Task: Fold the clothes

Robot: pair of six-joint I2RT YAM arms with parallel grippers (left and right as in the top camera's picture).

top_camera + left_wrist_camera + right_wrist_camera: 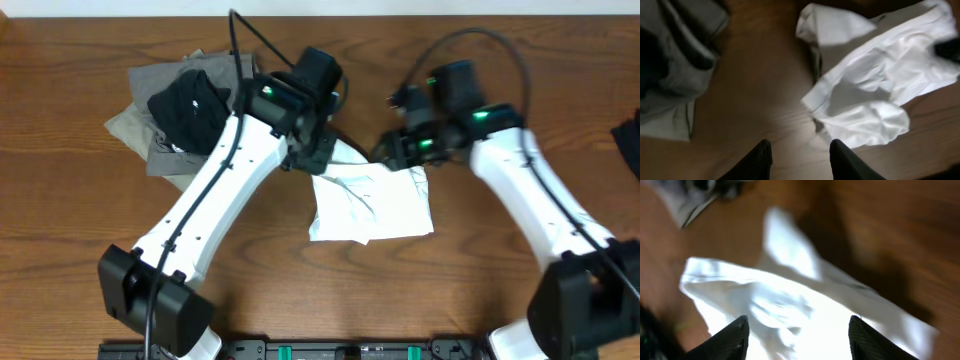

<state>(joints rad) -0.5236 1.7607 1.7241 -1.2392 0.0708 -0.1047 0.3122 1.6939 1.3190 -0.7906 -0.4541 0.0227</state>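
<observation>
Brown wooden table [400,290] carries a white garment [375,205] and a grey-black pile [185,105].

overhead, close wrists: shared white garment [372,203]

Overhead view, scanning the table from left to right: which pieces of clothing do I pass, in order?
pile of grey clothes → white garment → dark cloth cut off by the right edge

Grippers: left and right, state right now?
Left gripper: open, holding nothing, over bare wooden table.
Right gripper: open, fingers spread above the white garment, not gripping it.
</observation>
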